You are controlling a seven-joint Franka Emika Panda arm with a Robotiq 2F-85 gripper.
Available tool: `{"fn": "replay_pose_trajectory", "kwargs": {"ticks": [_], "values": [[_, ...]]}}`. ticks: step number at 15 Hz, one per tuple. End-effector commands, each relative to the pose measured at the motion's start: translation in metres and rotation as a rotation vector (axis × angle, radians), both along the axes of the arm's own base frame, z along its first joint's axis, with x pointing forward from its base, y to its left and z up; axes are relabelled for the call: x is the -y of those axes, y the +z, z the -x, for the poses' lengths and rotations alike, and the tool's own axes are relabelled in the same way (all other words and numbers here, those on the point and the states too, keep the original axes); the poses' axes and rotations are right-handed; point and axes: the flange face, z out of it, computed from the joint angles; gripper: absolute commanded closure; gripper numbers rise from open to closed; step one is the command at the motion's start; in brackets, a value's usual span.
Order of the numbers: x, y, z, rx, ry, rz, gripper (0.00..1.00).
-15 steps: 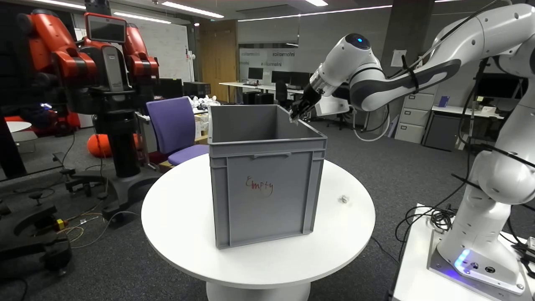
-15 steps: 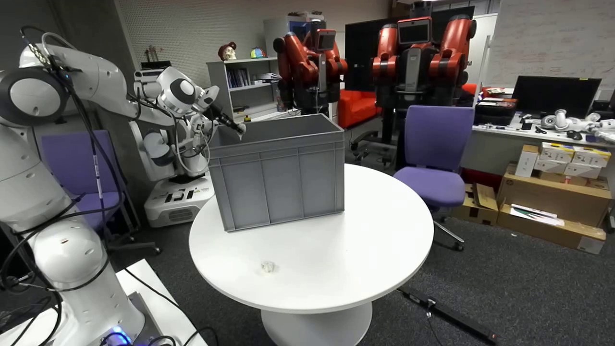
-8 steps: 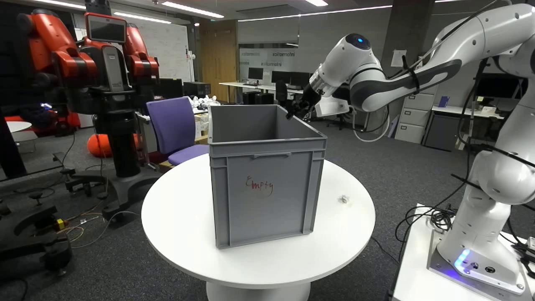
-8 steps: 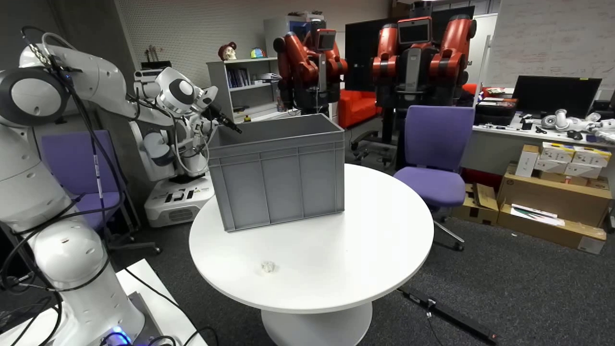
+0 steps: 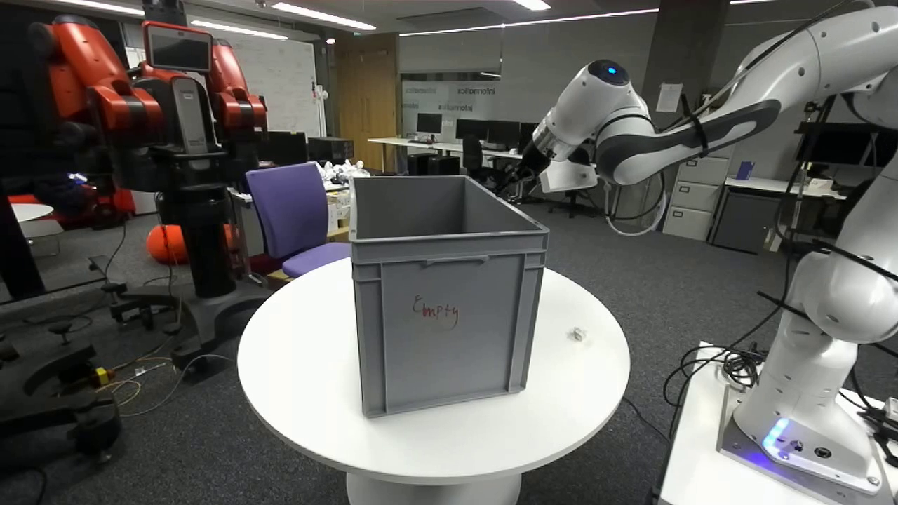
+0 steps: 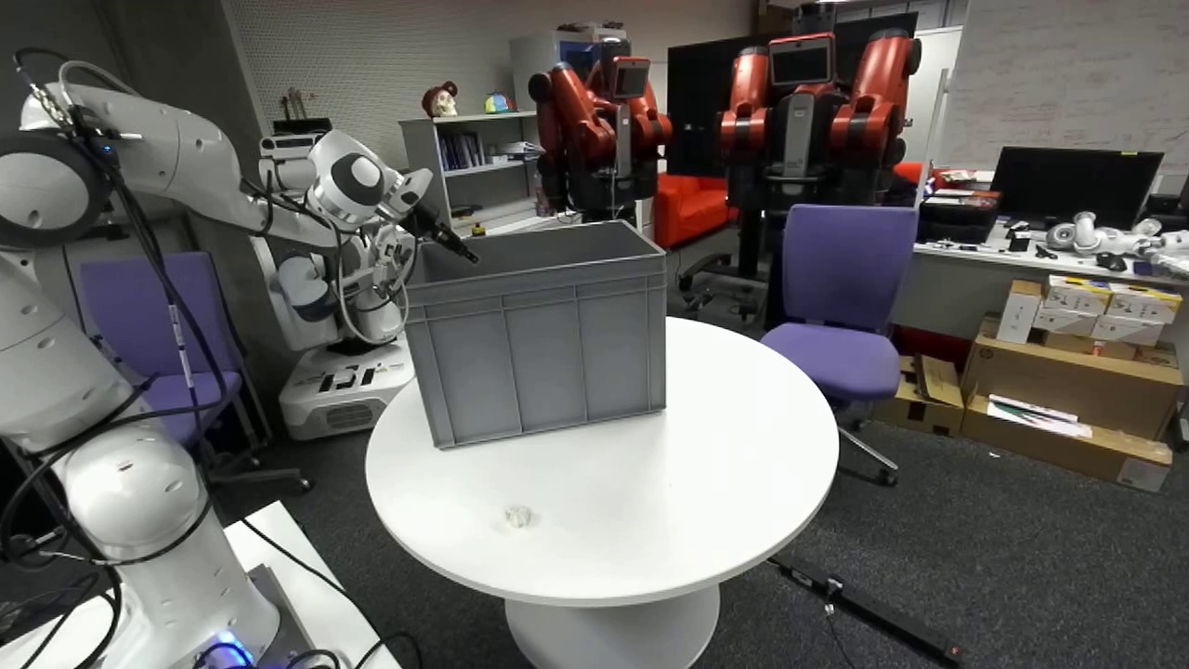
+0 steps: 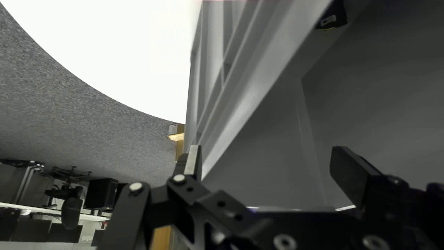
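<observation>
A tall grey bin [image 5: 449,358] with "Empty" in red on one wall stands on the round white table [image 5: 302,393]. My gripper [image 7: 265,151] is open, nothing between its fingers, above the mouth of the bin in the wrist view. One finger [image 7: 192,161] overlaps the bin's pale rim [image 7: 255,95] there; contact cannot be judged. In an exterior view the gripper [image 6: 464,249] slopes down by the bin's far corner. A dark object [image 7: 331,19] with a pale patch lies inside the bin, partly cut off by the rim. A small crumpled whitish piece [image 6: 518,516] sits on the table.
A purple chair [image 6: 836,279] is beside the table, with cardboard boxes [image 6: 1068,390] behind it. Red robots [image 6: 604,121] stand in the background. Black cables run along my arm [image 5: 701,133] and its white base table [image 5: 701,449].
A second ago a whitish crumpled piece was at my fingertips; half a second later it is gone from them and the jaws have opened. Since then the arm has shifted slightly.
</observation>
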Motion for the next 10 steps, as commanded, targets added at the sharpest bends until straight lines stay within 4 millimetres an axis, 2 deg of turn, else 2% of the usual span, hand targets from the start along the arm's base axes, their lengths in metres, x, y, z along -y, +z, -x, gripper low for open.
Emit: {"fn": "replay_pose_trajectory", "kwargs": {"ticks": [1,4,7,10], "values": [[0.058,-0.012,0.027,-0.005,-0.043,-0.013,0.00],[0.117,-0.032,0.042,-0.039,-0.100,-0.037,0.00],[0.176,-0.062,0.054,-0.121,-0.133,-0.061,0.00],[0.222,-0.093,0.055,-0.232,-0.138,-0.088,0.00]]}}
